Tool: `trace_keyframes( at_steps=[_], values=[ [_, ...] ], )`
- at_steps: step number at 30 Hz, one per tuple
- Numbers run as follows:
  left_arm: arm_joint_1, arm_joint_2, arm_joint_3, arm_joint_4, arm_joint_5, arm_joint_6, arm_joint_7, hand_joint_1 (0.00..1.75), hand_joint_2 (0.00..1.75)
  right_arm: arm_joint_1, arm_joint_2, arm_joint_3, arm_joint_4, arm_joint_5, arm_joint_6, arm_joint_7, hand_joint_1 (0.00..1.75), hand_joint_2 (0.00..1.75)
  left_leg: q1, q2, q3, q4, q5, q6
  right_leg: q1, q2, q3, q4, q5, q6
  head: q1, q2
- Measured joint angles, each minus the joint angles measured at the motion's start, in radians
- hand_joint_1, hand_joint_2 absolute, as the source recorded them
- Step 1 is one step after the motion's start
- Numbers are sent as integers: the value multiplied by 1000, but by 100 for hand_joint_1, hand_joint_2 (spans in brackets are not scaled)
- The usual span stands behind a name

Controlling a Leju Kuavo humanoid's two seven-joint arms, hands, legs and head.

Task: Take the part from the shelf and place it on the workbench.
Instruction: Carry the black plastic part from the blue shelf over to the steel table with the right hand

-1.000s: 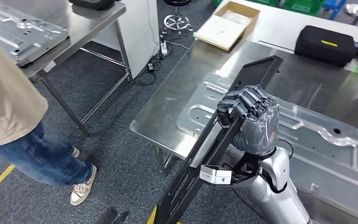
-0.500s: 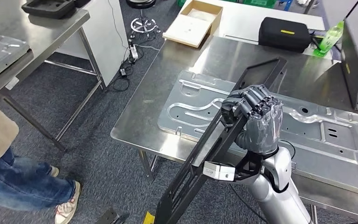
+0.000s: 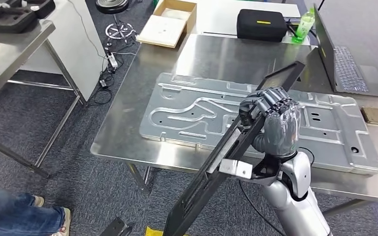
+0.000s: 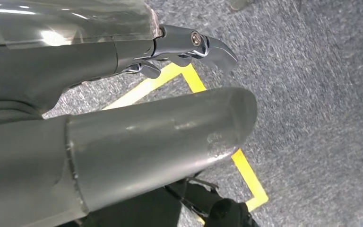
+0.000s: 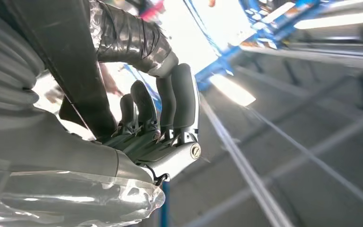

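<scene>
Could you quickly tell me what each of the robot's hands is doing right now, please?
Left hand: open and empty; no object is visible in it.
Right hand: closed around the long black part, holding it.

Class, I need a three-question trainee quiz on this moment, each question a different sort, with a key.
1. True or false: the right hand grips the long black frame part.
2. What lies flat on the steel workbench? A) stamped silver metal panel B) red toolbox C) tyre
3. Fill in: the open grey laptop sits at the workbench's far ____ corner.

Key: 1 true; 2 A; 3 right.
</scene>
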State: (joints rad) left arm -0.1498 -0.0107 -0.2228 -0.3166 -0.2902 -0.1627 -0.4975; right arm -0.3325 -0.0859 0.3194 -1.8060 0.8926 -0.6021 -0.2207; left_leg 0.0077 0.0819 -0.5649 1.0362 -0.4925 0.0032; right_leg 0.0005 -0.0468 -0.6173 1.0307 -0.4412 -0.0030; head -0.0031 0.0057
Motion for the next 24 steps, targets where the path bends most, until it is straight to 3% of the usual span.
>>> trace_keyframes(
  at_steps=[2, 4, 5, 6, 7, 9, 10, 12, 15, 17, 20, 21, 22, 24],
  values=[
    [3, -1, 0, 0, 1, 2, 3, 0, 0, -5, 1, -8, 11, -16, 11, 11, 175, 175, 3, -41, -30, 71, -47, -7, -5, 9, 2, -7, 4, -12, 0, 0],
    [9, -1, 0, 0, 1, 2, 4, 0, 0, -9, 2, -13, 24, -28, 25, 19, 175, 175, 3, -67, -88, 194, -103, -9, -2, 19, 2, -6, 4, -19, -1, 0],
    [12, -1, 0, 0, 2, 2, 4, 0, 0, -10, 3, -15, 30, -37, 36, 26, 175, 175, 3, -71, -111, 239, -114, -10, -1, 25, 2, -5, 4, -20, 0, 0],
    [15, 0, 0, 0, 4, 2, 4, 0, 0, -11, 3, -17, 36, -48, 50, 35, 175, 175, 3, -72, -120, 252, -105, -10, 0, 31, 2, -3, 3, -21, 0, 0],
    [16, 0, 0, 0, 6, 2, 4, 0, 0, -14, 3, -21, 43, -59, 65, 46, 175, 175, 3, -72, -112, 229, -79, -9, 0, 37, 2, -1, 2, -21, -1, 0],
    [17, 2, 0, 0, 12, 2, 1, 0, 0, -29, 3, -35, 63, -80, 95, 73, 175, 175, 3, -74, -63, 112, -10, -3, 0, 46, 1, 6, -1, -18, 0, 0],
    [17, 2, 0, 0, 14, 3, -1, 0, 0, -41, 2, -44, 75, -89, 109, 85, 175, 175, 2, -75, -41, 58, 10, 1, 1, 50, -3, 11, -3, -14, 0, 0],
    [19, 3, 0, 0, 17, 4, -4, 0, 0, -63, 1, -60, 97, -101, 129, 101, 175, 175, -1, -78, -24, 10, 19, 9, 2, 54, -11, 17, -1, -4, 0, 0],
    [22, 4, 0, 0, 18, 5, -7, 0, 0, -79, -4, -79, 119, -106, 137, 108, 175, 175, 1, -78, -23, -3, 29, 25, 0, 55, -17, 21, -4, 11, 0, 0],
    [21, 4, 0, 0, 18, 7, -8, 0, 0, -91, -8, -87, 129, -108, 139, 110, 175, 175, 5, -77, -19, -13, 36, 36, -3, 54, -43, 82, -44, 20, 0, 0],
    [22, 4, 0, 0, 18, 9, -11, 0, 0, -101, -13, -99, 145, -119, 154, 121, 175, 175, 3, -76, -20, -13, 37, 40, -11, 52, -123, 253, -119, 32, 1, 0],
    [23, 4, 0, 0, 18, 10, -12, 0, 0, -104, -16, -104, 153, -122, 161, 125, 175, 175, 3, -76, -20, -13, 37, 40, -14, 52, -136, 278, -120, 34, 1, 0],
    [24, 4, 0, 0, 18, 11, -13, 0, 0, -109, -19, -108, 162, -124, 167, 129, 175, 175, 3, -76, -19, -13, 37, 39, -17, 52, -131, 266, -102, 36, 1, 0],
    [24, 4, 0, 0, 16, 15, -14, 0, 0, -128, -29, -120, 180, -124, 178, 135, 175, 175, 4, -77, -18, -11, 35, 36, -23, 49, -74, 147, -37, 38, 1, 0]
  ],
)
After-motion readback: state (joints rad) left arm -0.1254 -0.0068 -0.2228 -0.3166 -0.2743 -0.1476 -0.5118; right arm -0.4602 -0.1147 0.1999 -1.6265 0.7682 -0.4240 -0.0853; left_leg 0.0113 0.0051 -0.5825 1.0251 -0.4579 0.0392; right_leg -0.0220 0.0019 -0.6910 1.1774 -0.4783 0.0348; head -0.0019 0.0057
